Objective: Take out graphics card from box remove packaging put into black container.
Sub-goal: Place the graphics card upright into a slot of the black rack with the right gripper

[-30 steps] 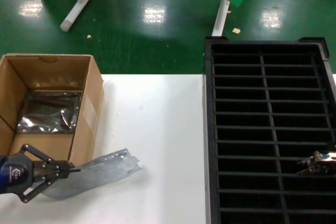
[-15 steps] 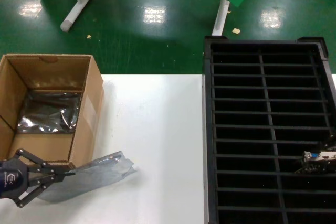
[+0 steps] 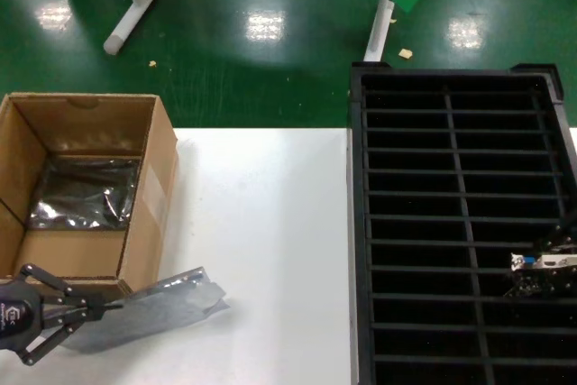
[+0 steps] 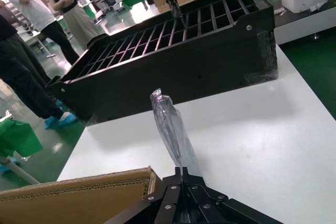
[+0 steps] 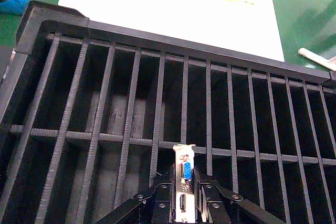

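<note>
The left gripper (image 4: 182, 174) pinched the packaging (image 4: 170, 127), which stood tilted over the white table (image 4: 252, 135). The box (image 4: 79, 198) edge lay beside it (the black container (image 4: 173, 61) beyond).

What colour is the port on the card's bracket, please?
Blue, on the graphics card; clearest in the right wrist view.

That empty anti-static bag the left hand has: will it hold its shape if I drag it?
Probably not. The anti-static bag looks thin and crinkled, so likely floppy and light. The left hand pinches only one end, so the rest on the white table may trail and slide easily.
</note>
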